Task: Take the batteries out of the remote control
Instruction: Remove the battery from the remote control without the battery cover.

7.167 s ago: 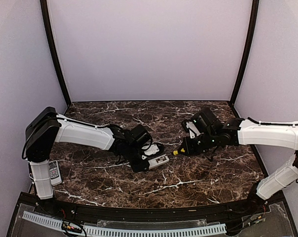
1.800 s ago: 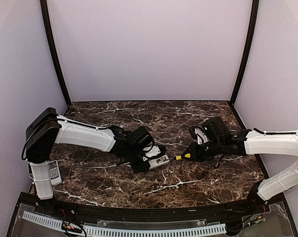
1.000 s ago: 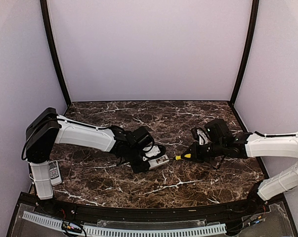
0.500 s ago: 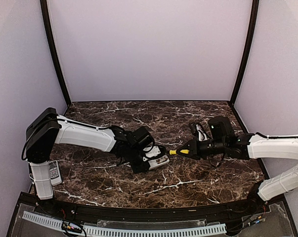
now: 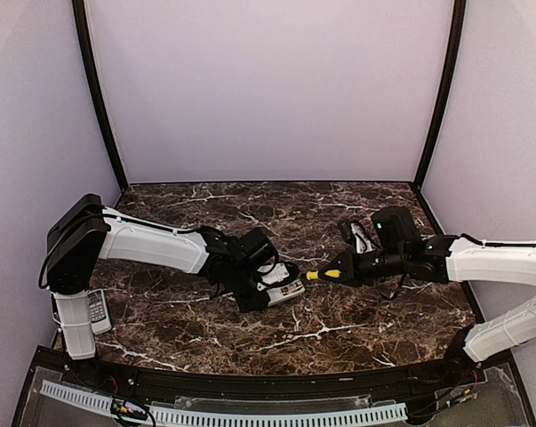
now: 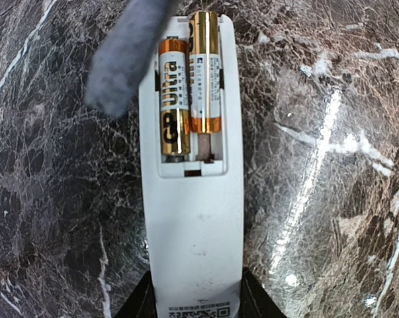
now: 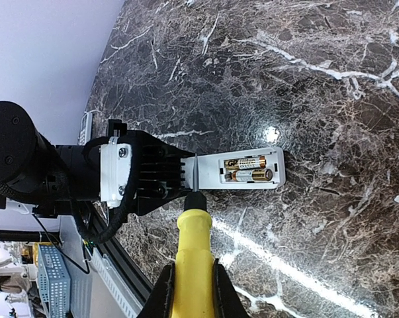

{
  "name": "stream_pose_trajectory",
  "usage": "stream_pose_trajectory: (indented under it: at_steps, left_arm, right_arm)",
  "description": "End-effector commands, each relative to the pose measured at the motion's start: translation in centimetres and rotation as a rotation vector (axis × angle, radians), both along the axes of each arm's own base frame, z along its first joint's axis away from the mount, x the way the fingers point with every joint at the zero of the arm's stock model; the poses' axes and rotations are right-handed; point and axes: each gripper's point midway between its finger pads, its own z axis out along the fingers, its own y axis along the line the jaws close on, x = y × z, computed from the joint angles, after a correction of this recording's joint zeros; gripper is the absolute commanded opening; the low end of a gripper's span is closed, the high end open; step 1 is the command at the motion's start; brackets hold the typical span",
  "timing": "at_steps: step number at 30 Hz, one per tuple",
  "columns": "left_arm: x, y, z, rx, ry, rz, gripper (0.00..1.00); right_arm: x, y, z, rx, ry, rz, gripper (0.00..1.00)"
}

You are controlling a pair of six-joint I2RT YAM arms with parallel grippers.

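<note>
– Grip first: your left gripper (image 6: pixel 196 308) shows only its tips at the bottom edge, clamped on the sides of the remote (image 6: pixel 196 225). Your right gripper (image 7: pixel 194 298)?
– Mostly cut off too, closed round the yellow handle of the screwdriver (image 7: pixel 194 258). Its shaft is a grey blur in your left wrist view; you cannot tell whether the tip touches the remote.
– Compartment (image 6: pixel 203 147)?
– Open, facing up; the remote lies on the table (image 5: pixel 339 320), both batteries (image 6: pixel 186 93) side by side inside.
</note>
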Motion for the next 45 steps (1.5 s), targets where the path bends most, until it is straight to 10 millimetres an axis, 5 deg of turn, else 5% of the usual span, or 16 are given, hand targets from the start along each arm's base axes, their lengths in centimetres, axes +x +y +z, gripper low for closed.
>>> stream_pose_trajectory:
  at_steps: [1,34,45]
  left_arm:
    - [-3.2,0.8,-2.8,0.082,0.104,-0.065,0.19]
    - [-3.3,0.8,-2.8,0.085,0.107,-0.065,0.19]
    - [-3.2,0.8,-2.8,0.089,0.102,-0.063,0.19]
  right_arm:
    - [0.1,0.4,0.9,-0.072,-0.065,0.031,0.00]
    - [-0.1,2.7,-3.2,-0.361,-0.083,0.097,0.00]
    - [0.6,0.6,-3.2,-0.551,-0.102,0.027,0.00]
